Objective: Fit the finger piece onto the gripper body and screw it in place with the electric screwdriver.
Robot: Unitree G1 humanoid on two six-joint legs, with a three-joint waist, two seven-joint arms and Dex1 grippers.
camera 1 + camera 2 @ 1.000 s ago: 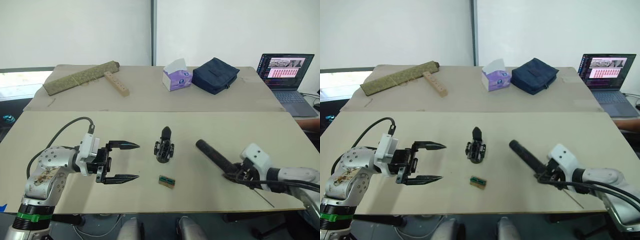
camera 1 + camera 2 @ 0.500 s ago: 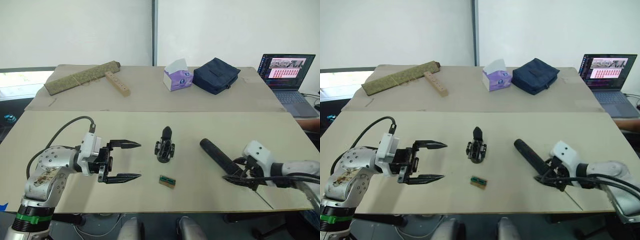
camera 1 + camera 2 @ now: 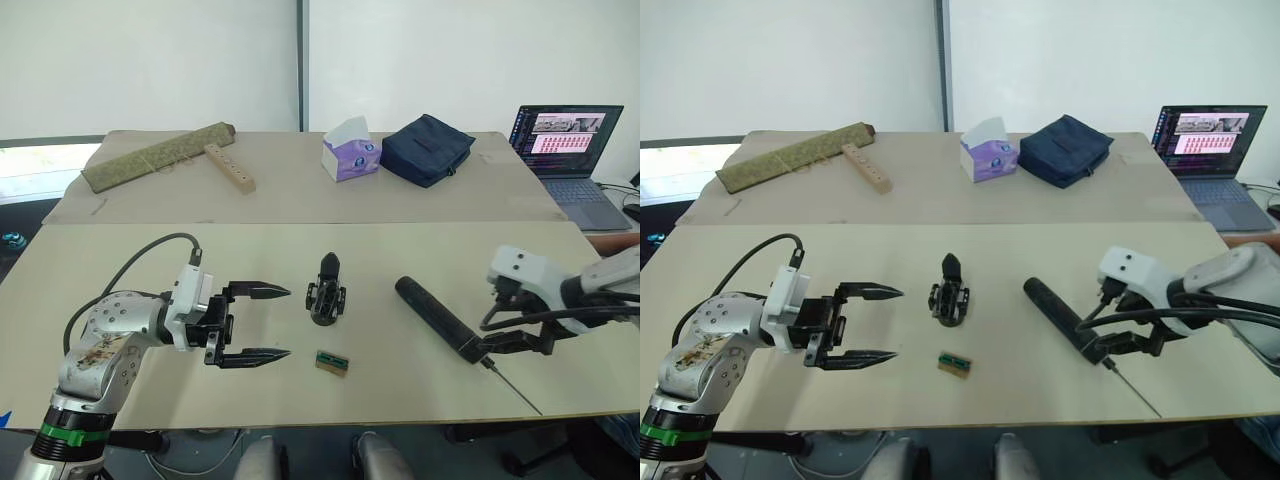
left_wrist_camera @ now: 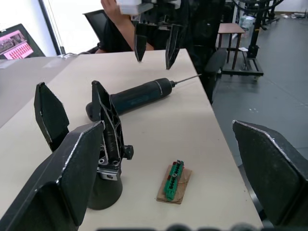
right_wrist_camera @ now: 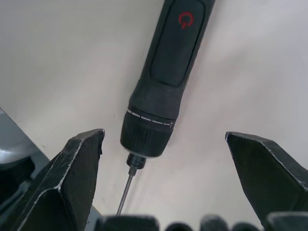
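The right end effector (image 3: 522,330) has let go of the electric screwdriver (image 3: 437,318) and lifted, fingers spread; the tool lies at the frame's lower right on the worktop (image 3: 400,260), so screwing must wait. The left end effector (image 3: 262,322) is spread too.

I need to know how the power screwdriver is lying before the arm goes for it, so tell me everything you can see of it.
The screwdriver is a thick black pen-shaped tool, plastic by the look, lying flat on the table. It has a red power symbol on its side, a collar marked with a thin pale ring, and a thin metal bit pointing toward the near table edge. The right claw hangs open over its bit end, not touching it.
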